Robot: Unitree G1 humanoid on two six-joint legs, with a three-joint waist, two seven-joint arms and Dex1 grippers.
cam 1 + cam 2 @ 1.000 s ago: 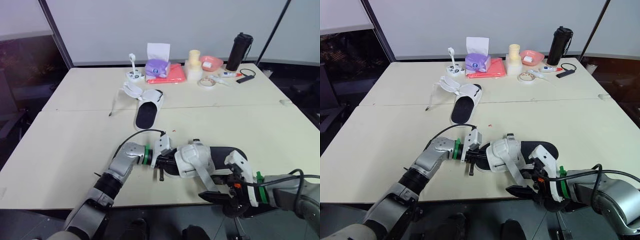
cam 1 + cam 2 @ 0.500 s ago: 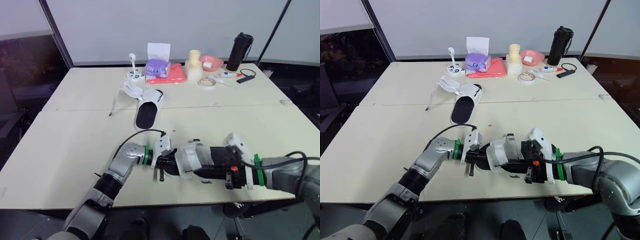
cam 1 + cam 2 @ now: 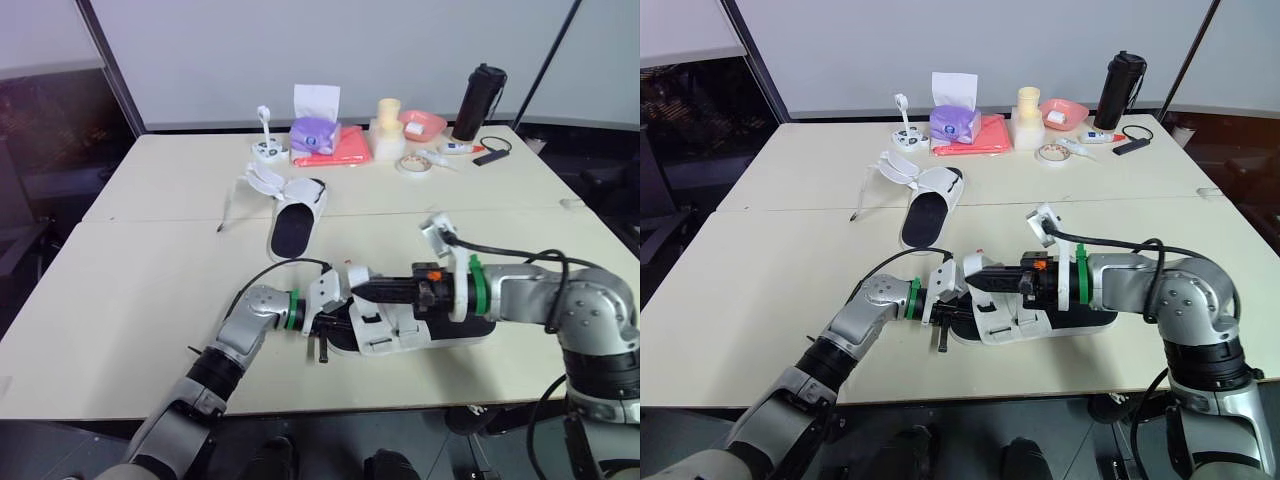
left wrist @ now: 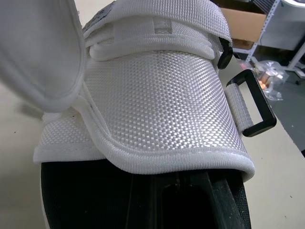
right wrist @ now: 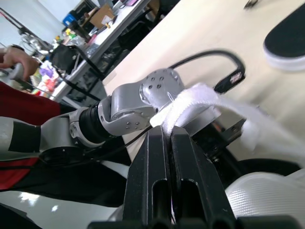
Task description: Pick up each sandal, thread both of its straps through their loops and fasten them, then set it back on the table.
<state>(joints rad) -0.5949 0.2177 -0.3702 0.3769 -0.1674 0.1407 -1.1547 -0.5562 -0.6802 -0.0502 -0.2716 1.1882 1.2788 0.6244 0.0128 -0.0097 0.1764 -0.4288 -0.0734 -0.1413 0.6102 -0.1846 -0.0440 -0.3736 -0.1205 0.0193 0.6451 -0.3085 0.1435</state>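
Cream table [image 3: 140,300], two tops butted along a seam, with dark floor around it and a pale wall behind. The near sandal [image 3: 385,330] lies sole down on it, black sole under a white woven upper, and I place everything else from that sandal.

My left gripper [image 3: 322,322] is at the near sandal's toe end, touching it. From its wrist the woven upper arches close over it, and I cannot tell how far it is open.

My right gripper [image 3: 360,289] reaches in from the near sandal's heel side and hangs just above its toe half. Its fingers [image 5: 157,157] are pressed together on the end of a white strap [image 5: 190,101]. That strap rises from the upper to the pinch, lifted off the near sandal. A black loop [image 4: 251,106] sits on a short woven tab at the side edge of the near sandal's upper, standing out from it.

The far sandal [image 3: 296,218] lies well beyond the near sandal and to my left of it, across the seam. It is sole down, with its straps loose at the end farthest from the near sandal.

Farther beyond the near sandal, along the table's back edge, are:
- a tissue box [image 3: 316,133]
- a red cloth [image 3: 340,152]
- a cream jar [image 3: 388,130]
- a pink bowl [image 3: 424,125]
- a tape roll [image 3: 411,165]
- a black flask [image 3: 478,103]
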